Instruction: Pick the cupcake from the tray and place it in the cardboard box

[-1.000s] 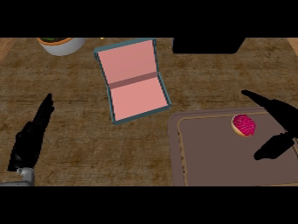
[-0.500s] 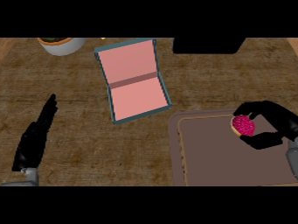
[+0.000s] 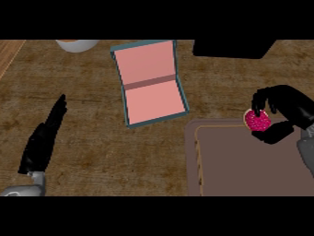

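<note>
The right hand point(image 3: 292, 113), curled round the pink-frosted round cupcake point(image 3: 257, 121), has drifted toward the brown tray's point(image 3: 254, 170) top edge. The left hand point(image 3: 43, 140) rests straight-fingered on the tabletop point(image 3: 84, 92).

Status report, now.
Right hand curled round cupcake, at tray's far edge. Left hand open, resting. Open cardboard box unobstructed.
</note>
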